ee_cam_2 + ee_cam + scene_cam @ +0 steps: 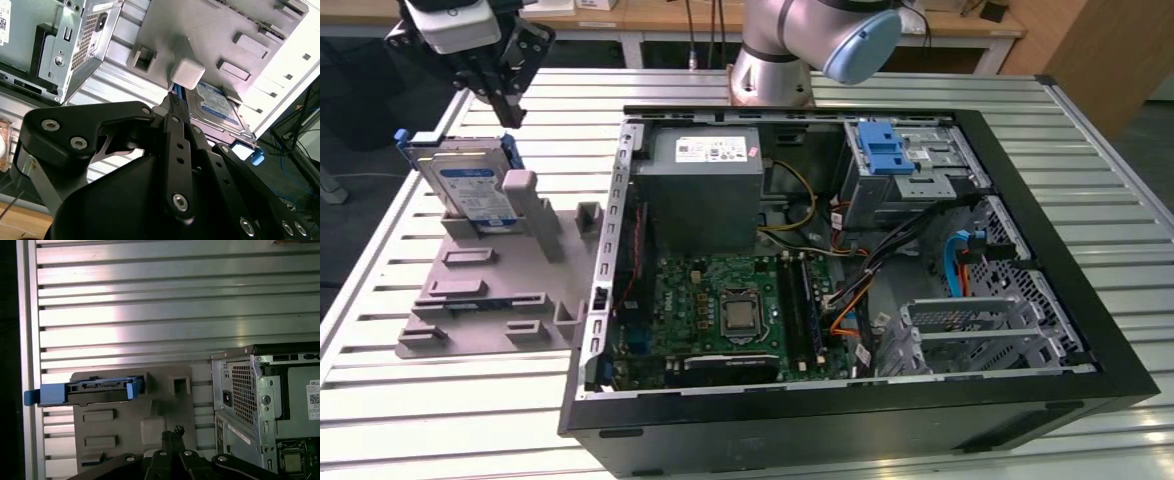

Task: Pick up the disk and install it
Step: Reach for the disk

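The disk (464,186) stands on edge in a grey holder (487,290) at the exterior view's left, silver with a white-and-blue label and a blue carrier frame. My gripper (508,108) hangs just above and to the right of it, apart from it, fingers shut together with nothing between them. The second wrist view has the disk's label face (216,107) beyond the fingertips (173,101). In the first wrist view the disk (90,389) is edge-on, its blue frame ahead of the gripper (173,433).
An open black computer case (1067,300) lies on the slatted metal table (440,420), with a grey power supply (704,185), a motherboard (734,310), a blue-latched drive cage (891,150) and a metal bay (974,330). The table's edge runs close to the left of the holder.
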